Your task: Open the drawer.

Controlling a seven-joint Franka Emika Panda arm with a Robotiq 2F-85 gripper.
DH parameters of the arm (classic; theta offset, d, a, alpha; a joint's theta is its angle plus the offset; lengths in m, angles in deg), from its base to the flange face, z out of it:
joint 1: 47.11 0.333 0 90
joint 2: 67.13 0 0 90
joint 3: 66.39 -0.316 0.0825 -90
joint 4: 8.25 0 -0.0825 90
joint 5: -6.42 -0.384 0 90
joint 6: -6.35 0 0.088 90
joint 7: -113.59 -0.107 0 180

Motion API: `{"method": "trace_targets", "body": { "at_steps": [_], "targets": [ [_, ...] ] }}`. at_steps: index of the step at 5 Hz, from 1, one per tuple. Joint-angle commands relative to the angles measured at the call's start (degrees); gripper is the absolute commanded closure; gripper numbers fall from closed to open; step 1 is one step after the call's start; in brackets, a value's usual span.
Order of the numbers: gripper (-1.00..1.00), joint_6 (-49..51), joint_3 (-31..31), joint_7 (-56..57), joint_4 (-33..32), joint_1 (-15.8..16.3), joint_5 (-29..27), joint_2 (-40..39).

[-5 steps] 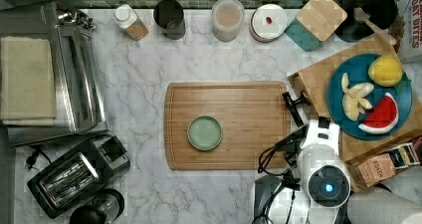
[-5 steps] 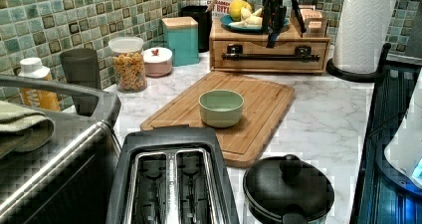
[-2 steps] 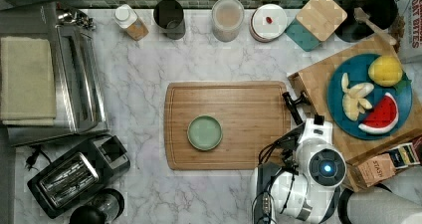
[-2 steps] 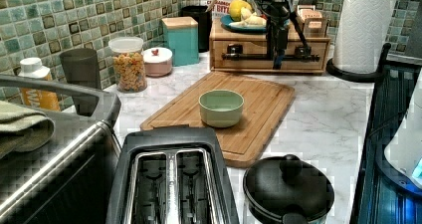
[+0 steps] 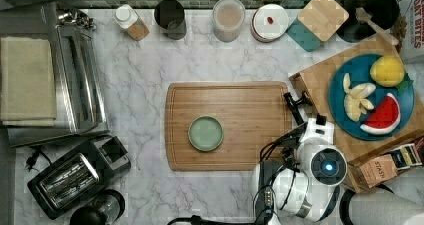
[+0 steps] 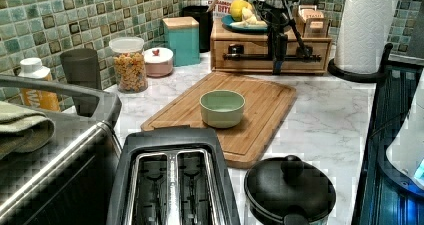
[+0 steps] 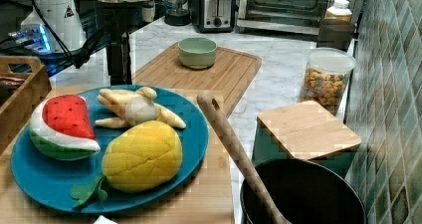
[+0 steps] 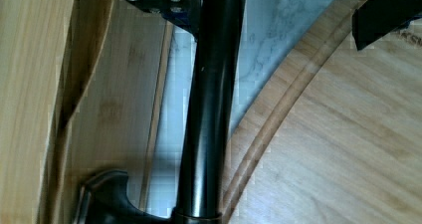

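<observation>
Wrist view is showing the black bar handle [image 8: 206, 109] running right up between my fingers, so I'm reckoning my gripper [image 6: 278, 60] is straddling it, not clamped yet. Farther off, the drawer [image 6: 270, 52] is sitting flush in its wooden box behind the cutting board [image 6: 227, 110]. Pulling's all left.

"OAT BITES" reads on the box [image 5: 412, 22] at the top view's far right edge, and "STASH" on the brown tea packet [image 5: 378, 169] beside the robot.

A bowl [image 5: 205, 133] sits on the cutting board [image 5: 250, 110], before the drawer [image 6: 270, 47].
</observation>
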Motion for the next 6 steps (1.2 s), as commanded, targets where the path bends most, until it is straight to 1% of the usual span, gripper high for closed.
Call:
{"method": "trace_targets", "body": {
  "at_steps": [1,2,3,4,5,6],
  "targets": [
    [-1.0,-6.9,-1.9,7.2,5.1,-1.6,-9.2,-5.9],
    [-1.0,-0.8,-1.7,4.2,4.8,-0.4,-6.6,-2.7],
    [-1.0,3.0,-0.1,-3.1,2.4,2.8,-1.2,2.1],
    [-1.0,4.1,-2.3,4.1,0.9,1.3,-6.0,3.5],
    [-1.0,0.6,-2.9,11.0,0.7,2.0,-14.5,0.2],
    [-1.0,-7.9,-4.2,15.1,-1.6,2.6,-22.5,-2.1]
  ]
}}
